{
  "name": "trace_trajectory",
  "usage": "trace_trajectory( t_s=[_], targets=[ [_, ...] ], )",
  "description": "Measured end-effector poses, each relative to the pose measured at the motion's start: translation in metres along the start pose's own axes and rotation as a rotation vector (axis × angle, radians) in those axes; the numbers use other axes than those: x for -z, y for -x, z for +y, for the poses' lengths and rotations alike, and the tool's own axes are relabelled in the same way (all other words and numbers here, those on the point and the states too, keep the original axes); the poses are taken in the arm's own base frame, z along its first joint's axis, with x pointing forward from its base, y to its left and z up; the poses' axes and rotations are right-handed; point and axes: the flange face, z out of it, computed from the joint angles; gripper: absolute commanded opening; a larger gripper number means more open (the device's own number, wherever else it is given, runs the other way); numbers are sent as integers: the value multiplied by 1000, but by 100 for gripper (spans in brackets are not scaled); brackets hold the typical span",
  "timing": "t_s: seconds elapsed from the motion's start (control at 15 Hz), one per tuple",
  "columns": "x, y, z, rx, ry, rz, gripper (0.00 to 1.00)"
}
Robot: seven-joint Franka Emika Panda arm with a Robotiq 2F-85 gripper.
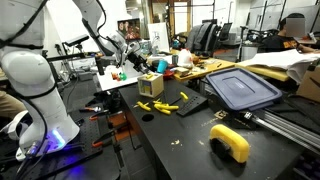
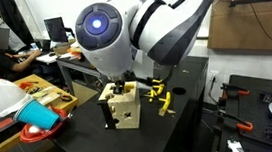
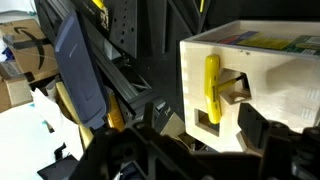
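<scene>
A light wooden box [image 3: 260,80] with cut-out slots in its face stands on the black table; it shows in both exterior views [image 1: 150,86] [image 2: 125,109]. A yellow stick [image 3: 212,85] rests in one of its slots. My gripper [image 3: 205,135] hovers right at the box with its fingers spread wide, open and holding nothing. In both exterior views the gripper [image 1: 149,68] [image 2: 127,86] is just above the box. Several loose yellow sticks [image 1: 165,105] [image 2: 159,100] lie on the table beside the box.
A dark blue bin lid [image 1: 243,88] lies on the table, also in the wrist view [image 3: 78,65]. A yellow block [image 1: 230,141] sits near the table's front. A cluttered desk with cups [image 2: 39,119] stands beside the table. Metal rails [image 1: 290,125] lie at the table's edge.
</scene>
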Motion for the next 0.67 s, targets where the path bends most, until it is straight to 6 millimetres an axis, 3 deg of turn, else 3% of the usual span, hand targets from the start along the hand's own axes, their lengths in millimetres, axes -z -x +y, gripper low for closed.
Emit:
trace_trajectory(
  t_s=[0.2, 0.47, 0.67],
  targets=[
    [-7, -2, 35, -16, -98, -111, 100],
    [-15, 0, 108, -7, -292, -257, 100],
    [-21, 6, 151, 12, -470, -313, 100]
  ],
)
